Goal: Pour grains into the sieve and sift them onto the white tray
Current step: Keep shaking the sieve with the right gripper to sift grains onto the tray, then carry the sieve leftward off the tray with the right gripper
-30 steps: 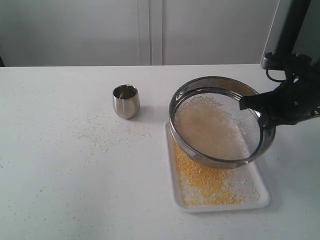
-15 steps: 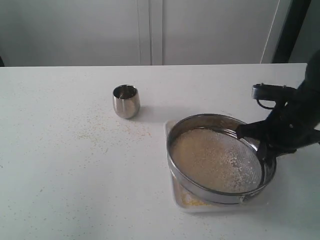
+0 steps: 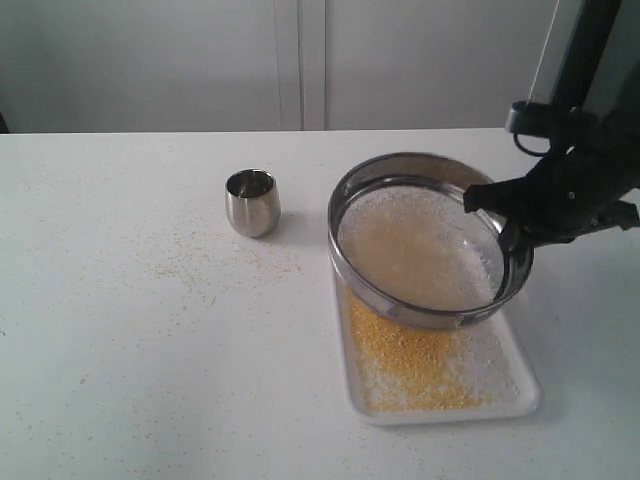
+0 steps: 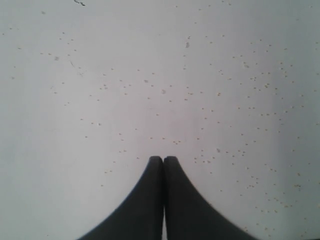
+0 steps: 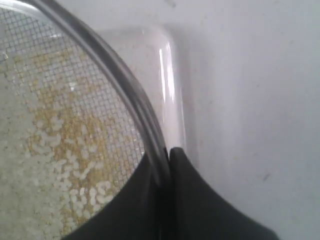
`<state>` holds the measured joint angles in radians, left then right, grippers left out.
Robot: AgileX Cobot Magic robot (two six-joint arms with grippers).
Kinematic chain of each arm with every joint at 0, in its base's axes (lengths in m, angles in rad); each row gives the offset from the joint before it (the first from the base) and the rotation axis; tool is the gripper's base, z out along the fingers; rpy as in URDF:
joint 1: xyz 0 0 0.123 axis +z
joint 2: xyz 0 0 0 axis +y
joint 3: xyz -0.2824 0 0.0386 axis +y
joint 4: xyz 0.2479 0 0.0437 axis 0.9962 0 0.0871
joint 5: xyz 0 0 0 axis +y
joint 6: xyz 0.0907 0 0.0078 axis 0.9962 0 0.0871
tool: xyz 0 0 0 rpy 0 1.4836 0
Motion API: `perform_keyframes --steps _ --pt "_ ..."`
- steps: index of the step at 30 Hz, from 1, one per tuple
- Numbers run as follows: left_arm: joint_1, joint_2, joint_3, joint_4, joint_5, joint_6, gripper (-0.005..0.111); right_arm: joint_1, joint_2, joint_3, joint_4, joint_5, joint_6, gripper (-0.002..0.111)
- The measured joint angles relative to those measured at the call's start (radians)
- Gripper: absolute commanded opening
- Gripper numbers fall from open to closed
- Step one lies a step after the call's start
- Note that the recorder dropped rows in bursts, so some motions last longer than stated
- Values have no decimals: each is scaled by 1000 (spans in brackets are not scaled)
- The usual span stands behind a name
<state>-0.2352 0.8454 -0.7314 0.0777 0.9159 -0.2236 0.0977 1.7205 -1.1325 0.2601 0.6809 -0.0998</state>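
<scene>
The wide steel sieve [image 3: 350,262] hangs tilted above the far end of the white tray [image 3: 530,398], with my right gripper [image 3: 512,235] shut on its right rim. Pale whitish grains [image 3: 415,250] lie on the mesh. Fine yellow-orange grains [image 3: 405,360] cover the tray below. In the right wrist view the sieve rim [image 5: 125,85] runs between the jaws of the right gripper [image 5: 167,152], pale grains [image 5: 65,165] rest on the mesh, and the tray rim [image 5: 170,75] shows beyond. My left gripper [image 4: 163,159] is shut on nothing above bare table; it is out of the exterior view.
A small rounded steel cup [image 3: 251,202] stands upright on the table left of the sieve. Stray grains [image 3: 200,265] are scattered on the white table in front of the cup, and specks [image 4: 225,115] dot the surface under the left gripper.
The sieve swung down and toward the near end of the tray half a second ago, then came back up to the far end, uncovering the yellow grains. The cup has not moved.
</scene>
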Motion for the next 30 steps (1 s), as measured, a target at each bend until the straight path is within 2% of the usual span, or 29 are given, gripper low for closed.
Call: perform_keyframes --steps 2,4,7,11,30 --pt "0 0 0 0 0 0 0 0 36 -24 -6 126 -6 0" --pt "0 0 0 0 0 0 0 0 10 12 -32 173 -23 0" --pt "0 0 0 0 0 0 0 2 -68 89 -46 48 -27 0" --pt "0 0 0 0 0 0 0 2 -74 92 -35 -117 -20 0" --pt "0 0 0 0 0 0 0 2 -23 104 -50 -107 -10 0"
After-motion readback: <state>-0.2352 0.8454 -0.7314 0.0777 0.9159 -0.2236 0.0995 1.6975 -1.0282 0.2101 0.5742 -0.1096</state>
